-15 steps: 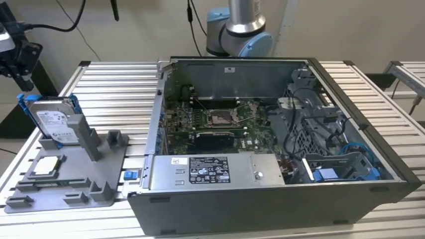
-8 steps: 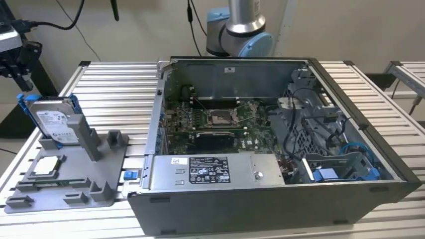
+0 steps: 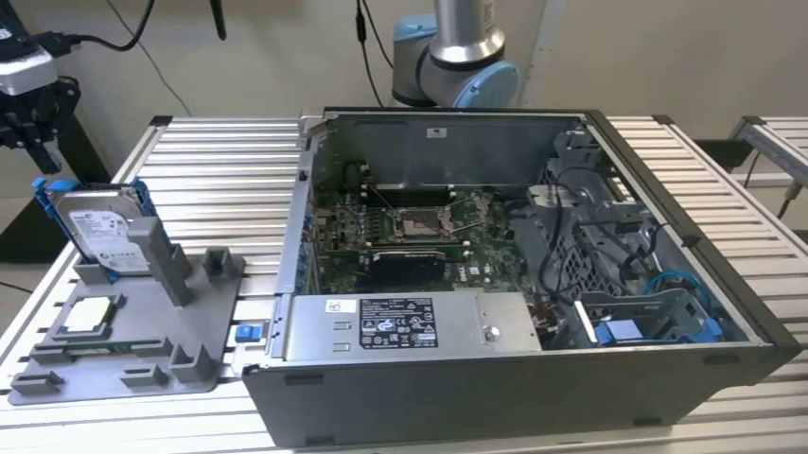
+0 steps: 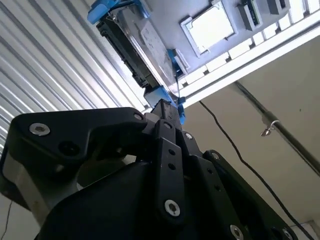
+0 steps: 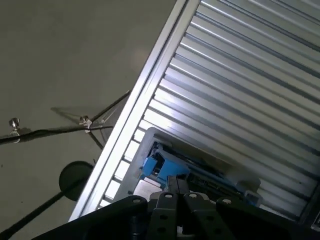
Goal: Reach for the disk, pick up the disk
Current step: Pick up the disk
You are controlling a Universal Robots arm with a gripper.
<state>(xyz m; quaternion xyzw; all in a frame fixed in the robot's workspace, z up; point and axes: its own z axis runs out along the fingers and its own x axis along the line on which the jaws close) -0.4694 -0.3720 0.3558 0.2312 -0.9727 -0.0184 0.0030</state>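
Table [image 3: 215, 161]: slatted metal is carrying everything in the exterior view. In the first wrist view its edge is running beside bare floor and a dark cable [image 5: 60, 131].
Computer case [image 3: 505, 407]: it is lying open on the exterior view's right, with the boards inside showing.
Fixture [image 3: 189, 331]: this grey tray is sitting on the exterior view's left, beside the case.
Power supply box [image 3: 417, 326]: it is sitting inside the case's near wall and is wearing a printed label.
The disk [image 3: 98, 225]: it is standing on edge in the fixture's far corner, white label facing out and blue bracket [image 5: 162, 167] framing it.
My pincer [image 3: 38, 142]: it is hanging just above the disk's upper edge. It is closed.
Chip [image 4: 210, 25]: it is lying flat on the fixture, near the disk.
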